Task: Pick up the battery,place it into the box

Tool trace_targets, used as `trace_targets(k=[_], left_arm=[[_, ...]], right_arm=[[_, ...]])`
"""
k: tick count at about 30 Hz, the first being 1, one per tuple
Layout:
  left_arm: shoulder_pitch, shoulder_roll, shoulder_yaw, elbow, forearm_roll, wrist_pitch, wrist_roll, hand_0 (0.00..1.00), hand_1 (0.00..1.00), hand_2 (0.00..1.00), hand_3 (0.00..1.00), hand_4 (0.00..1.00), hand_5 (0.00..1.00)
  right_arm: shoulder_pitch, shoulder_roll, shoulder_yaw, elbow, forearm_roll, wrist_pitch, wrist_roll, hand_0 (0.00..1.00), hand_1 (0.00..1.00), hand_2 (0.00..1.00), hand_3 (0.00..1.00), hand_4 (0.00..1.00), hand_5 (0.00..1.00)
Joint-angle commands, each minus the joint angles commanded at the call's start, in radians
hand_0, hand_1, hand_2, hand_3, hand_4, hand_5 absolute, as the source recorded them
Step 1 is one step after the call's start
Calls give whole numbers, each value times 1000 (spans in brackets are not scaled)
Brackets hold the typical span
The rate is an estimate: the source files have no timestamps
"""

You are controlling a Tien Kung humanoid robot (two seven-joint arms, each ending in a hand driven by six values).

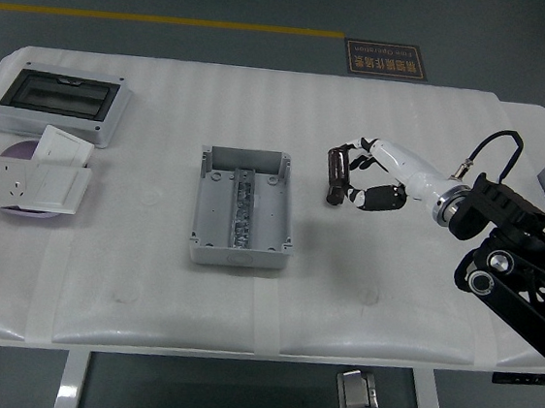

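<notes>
The white padded surface (148,279) is filling most of the view. The right arm is reaching in from the right edge, its black links leading to a white-and-black right hand (365,180) hovering near the middle. The hand's fingers are curling partway around a battery (335,176), with fingertips just beside or touching it, but whether the grip is actually closing on it cannot be told.

The grey open box (243,207) is sitting near the middle of the surface, its lid off and a metal rail showing inside. Another battery, a dark cylinder, is lying or standing just right of the box, apart from it.

Near the far left corner, a grey enclosure with a dark transparent cover (59,102) is resting. Toward the left edge, just in front of it, white wall sockets (31,179) are lying overlapped on a purple disc (20,148).
</notes>
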Motion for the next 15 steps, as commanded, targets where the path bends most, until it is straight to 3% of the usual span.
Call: trace_targets(k=[8,10,11,15], left_arm=[[4,-1,-2,-1,4,-4,5,590,655,528,569,595,62],[5,-1,-2,-2,4,-4,6,590,655,528,569,595,62],[5,-1,-3,-2,4,-5,7,589,655,527,568,596,63],[4,-2,-2,-1,3,-6,7,589,655,527,568,596,63]], right_arm=[[11,159,-112,-72,1,-161,60,915,721,680,804,583,189],[13,177,-137,-93,3,-176,63,915,721,680,804,583,189],[15,183,-148,-103,5,-180,63,947,783,806,915,615,207],[21,195,-187,-144,7,-175,56,947,783,806,915,615,207]])
